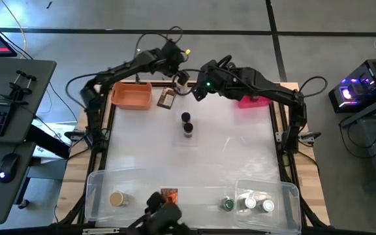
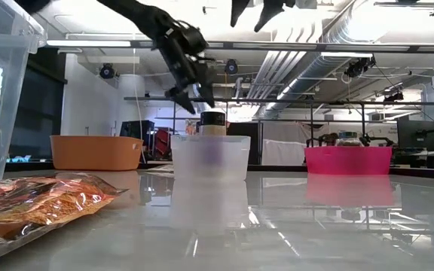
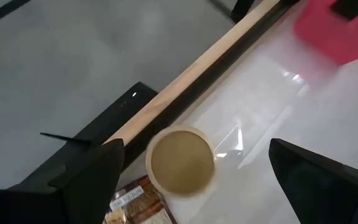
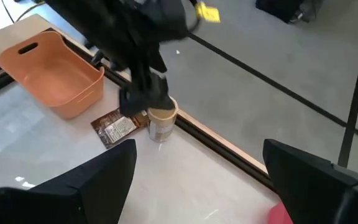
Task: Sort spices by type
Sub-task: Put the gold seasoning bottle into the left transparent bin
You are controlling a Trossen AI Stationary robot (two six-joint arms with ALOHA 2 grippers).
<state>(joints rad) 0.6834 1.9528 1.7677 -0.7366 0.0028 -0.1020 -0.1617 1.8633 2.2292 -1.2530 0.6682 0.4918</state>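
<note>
Table (image 1: pixel 227 163): we see its white top fill the middle of the high view, both arms reaching in from the left and right sides.
Tubs: two clear tubs sit along the bottom edge, the left tub (image 1: pixel 100 186) holding a tan-capped jar (image 1: pixel 117 199), an orange packet (image 1: pixel 169 194) lying on the table between the tubs, the right tub (image 1: pixel 286 192) holding a green-capped jar (image 1: pixel 228 205) and two white-capped jars (image 1: pixel 258 205).
Orange bin (image 1: pixel 132 95): upper left of the table.
Pink bin (image 1: pixel 253 100): upper right, partly under the right arm.
Left gripper (image 1: pixel 183 77): we see it at upper centre, jaws wide, poised over a tan jar (image 3: pixel 181 163) at the table's far edge and holding nothing.
Right gripper (image 1: pixel 201 88): just right of it, jaws wide, empty.
Brown packet (image 1: pixel 167 98): flat, between orange bin and tan jar.
Dark jars (image 1: pixel 187 124): two, touching, centre of the table.
</note>
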